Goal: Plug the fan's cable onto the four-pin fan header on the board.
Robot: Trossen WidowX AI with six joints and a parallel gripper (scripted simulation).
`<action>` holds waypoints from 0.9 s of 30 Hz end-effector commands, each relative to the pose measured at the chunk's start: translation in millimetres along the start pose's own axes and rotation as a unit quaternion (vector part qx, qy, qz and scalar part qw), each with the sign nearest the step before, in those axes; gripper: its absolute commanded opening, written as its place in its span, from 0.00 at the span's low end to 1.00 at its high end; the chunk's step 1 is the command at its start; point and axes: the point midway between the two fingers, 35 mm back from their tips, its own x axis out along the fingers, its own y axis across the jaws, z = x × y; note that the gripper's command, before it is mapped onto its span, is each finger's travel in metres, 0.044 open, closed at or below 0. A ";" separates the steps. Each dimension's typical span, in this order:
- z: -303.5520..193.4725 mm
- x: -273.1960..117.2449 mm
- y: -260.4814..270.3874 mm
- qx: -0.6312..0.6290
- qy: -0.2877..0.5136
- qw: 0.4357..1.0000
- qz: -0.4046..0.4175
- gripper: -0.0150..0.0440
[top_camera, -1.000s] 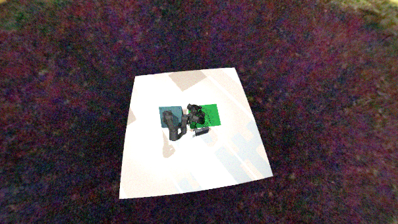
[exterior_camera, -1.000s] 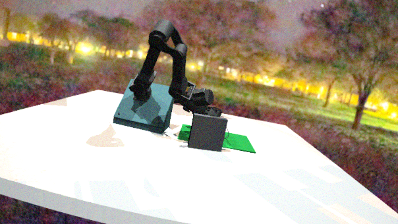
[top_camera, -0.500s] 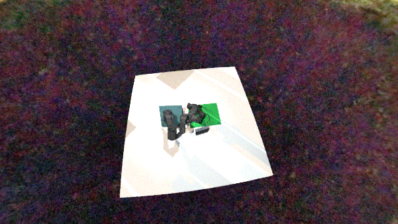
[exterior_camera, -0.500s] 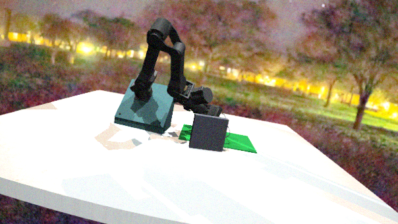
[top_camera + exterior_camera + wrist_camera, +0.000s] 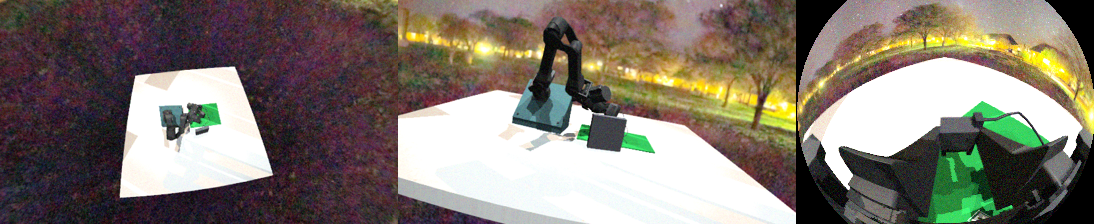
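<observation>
My gripper (image 5: 957,129) is shut on the fan plug, a small black block (image 5: 959,126) between the fingertips in the wrist view. A dark cable (image 5: 1018,113) leaves a small dark piece at the plug's right and curves down behind the right finger. The green board (image 5: 215,116) (image 5: 642,144) (image 5: 1012,131) lies flat under and beyond the gripper. In the exterior view the fingertips are hidden behind a dark upright block. The four-pin header cannot be made out, and whether the plug touches the board cannot be told.
The dark upright block (image 5: 201,130) (image 5: 607,133), possibly the fan, stands by the board's near edge, close to the gripper. The sloped teal block (image 5: 178,110) (image 5: 561,99) is at the arm's base, left of the board. All stand on the white table (image 5: 204,89) (image 5: 497,184).
</observation>
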 end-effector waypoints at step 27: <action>-22.2 9.7 0.9 0.000 0.001 1.000 0.000 0.25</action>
